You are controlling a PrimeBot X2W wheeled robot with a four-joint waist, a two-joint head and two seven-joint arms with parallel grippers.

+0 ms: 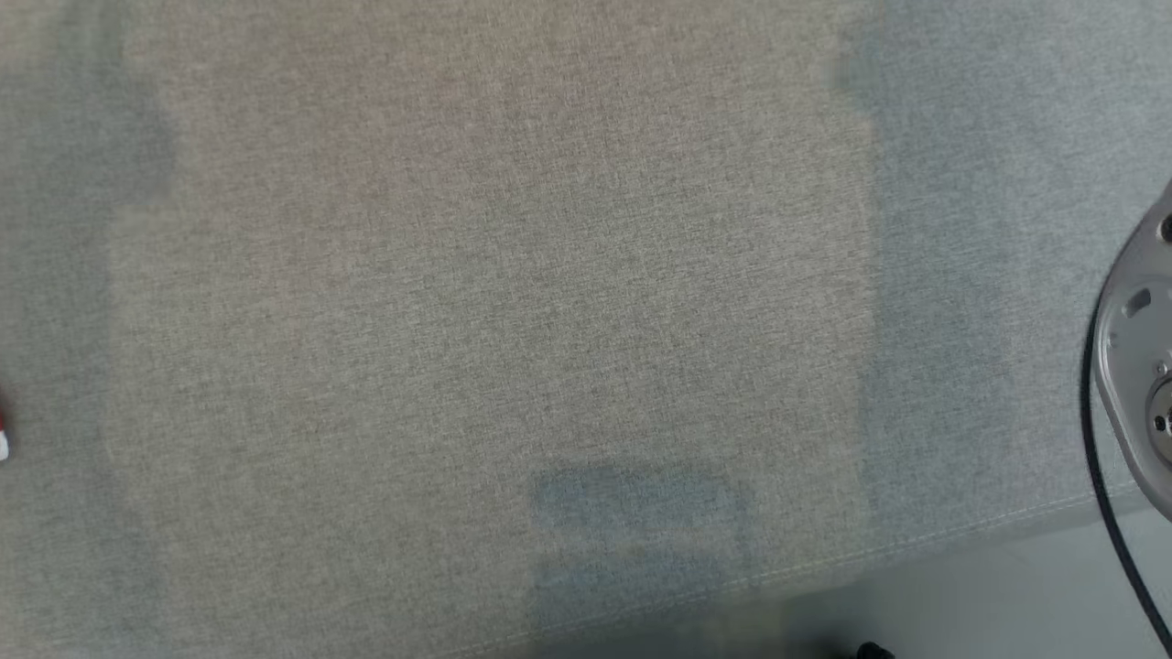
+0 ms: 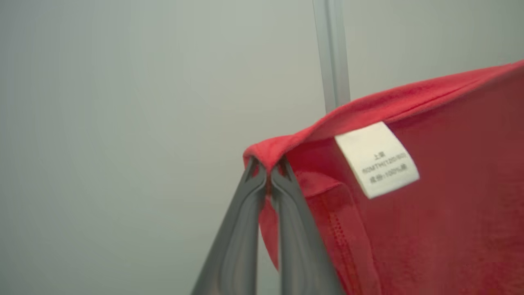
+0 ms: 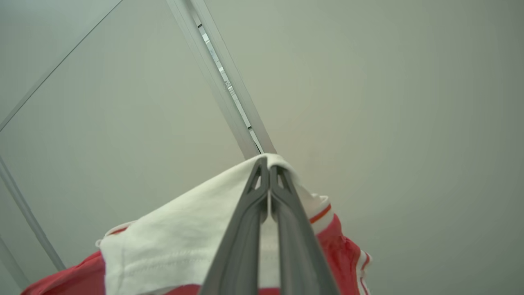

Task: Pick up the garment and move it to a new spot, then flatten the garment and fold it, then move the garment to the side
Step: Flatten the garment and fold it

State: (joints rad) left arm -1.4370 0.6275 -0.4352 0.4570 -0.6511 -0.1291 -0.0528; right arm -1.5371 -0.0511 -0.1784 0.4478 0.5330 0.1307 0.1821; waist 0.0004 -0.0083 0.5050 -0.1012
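Pale wall (image 2: pixel 123 123) is showing behind the red garment (image 2: pixel 450 205), hanging from both grippers: left gripper (image 2: pixel 268 164) clenching its hem (beside the white label (image 2: pixel 376 159)), right gripper (image 3: pixel 269 164) clenching its white trim.

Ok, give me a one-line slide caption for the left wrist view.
Left gripper shut on the edge of a red fabric garment, white care label showing.

- A pale grey, rounded arm housing (image 1: pixel 1140 366) is showing round recesses and a small slot on its face.
- A thin black cable (image 1: pixel 1091 430) is running along the housing's edge.
- The left gripper (image 2: pixel 267 164) and right gripper (image 3: pixel 269 164) are each showing two long, dark grey fingers tapering to slotted tips.
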